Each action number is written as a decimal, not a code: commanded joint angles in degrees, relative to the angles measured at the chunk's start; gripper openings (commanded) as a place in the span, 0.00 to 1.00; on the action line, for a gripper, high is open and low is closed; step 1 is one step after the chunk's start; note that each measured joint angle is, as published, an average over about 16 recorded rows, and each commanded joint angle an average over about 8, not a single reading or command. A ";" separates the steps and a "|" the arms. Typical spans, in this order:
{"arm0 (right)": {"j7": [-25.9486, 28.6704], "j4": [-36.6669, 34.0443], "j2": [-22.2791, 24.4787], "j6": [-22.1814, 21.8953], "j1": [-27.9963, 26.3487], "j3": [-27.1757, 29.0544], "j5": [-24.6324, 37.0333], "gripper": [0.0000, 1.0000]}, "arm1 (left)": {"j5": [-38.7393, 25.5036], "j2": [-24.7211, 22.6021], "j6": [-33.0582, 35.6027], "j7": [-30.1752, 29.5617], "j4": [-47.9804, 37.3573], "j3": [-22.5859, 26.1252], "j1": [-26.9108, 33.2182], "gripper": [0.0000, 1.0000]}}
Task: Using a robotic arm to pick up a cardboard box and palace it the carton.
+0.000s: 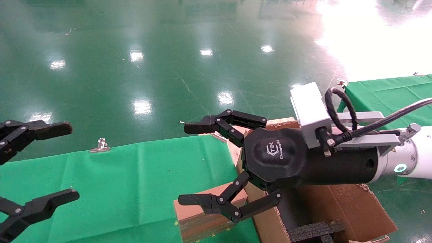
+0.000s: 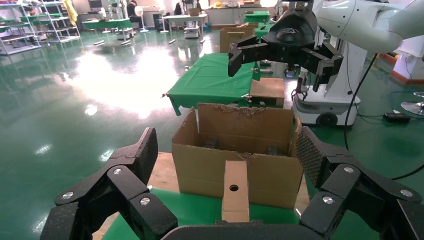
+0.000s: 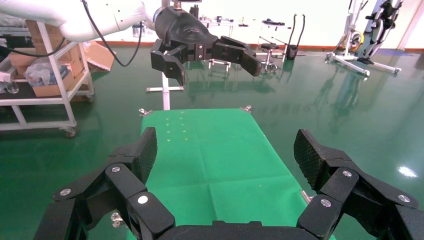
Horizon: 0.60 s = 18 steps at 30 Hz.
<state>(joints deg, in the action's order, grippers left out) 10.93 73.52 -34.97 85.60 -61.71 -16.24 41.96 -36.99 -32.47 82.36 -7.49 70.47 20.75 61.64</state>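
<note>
The small brown cardboard box (image 1: 197, 216) stands on the green table (image 1: 118, 189) about midway between its front and back edges, against the large carton (image 1: 341, 206). In the left wrist view the box (image 2: 235, 192) shows a round hole and stands in front of the carton (image 2: 200, 165). My right gripper (image 1: 182, 164), on the white arm with the green ring light (image 1: 401, 168), is open and empty, hovering above the box and not touching it. My left gripper (image 1: 72, 161) is open and empty at the table's left end. The box is out of the right wrist view.
Black foam inserts (image 1: 314, 231) lie inside the carton, whose flaps are ragged. A metal binder clip (image 1: 100, 144) holds the cloth at the table's far edge. A second green table (image 1: 388, 94) stands at the far right. Glossy green floor lies beyond.
</note>
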 commanded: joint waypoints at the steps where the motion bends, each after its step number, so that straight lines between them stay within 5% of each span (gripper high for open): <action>1: 0.00 0.02 -0.02 0.00 0.02 0.03 -0.05 1.00 | 0.00 0.00 0.00 0.00 0.00 0.00 0.00 0.00; 8: -0.63 -0.51 0.45 0.59 -1.25 -1.00 3.05 1.00 | 0.00 0.00 0.00 0.00 0.00 0.00 0.00 0.00; 18: -2.09 -3.53 -1.77 4.47 -10.18 -9.34 18.78 1.00 | 0.00 0.00 0.00 0.00 0.00 0.00 0.00 0.00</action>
<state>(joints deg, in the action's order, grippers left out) 8.70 70.17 -36.91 89.66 -71.69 -25.91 59.95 -36.99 -32.47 82.36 -7.49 70.47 20.75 61.64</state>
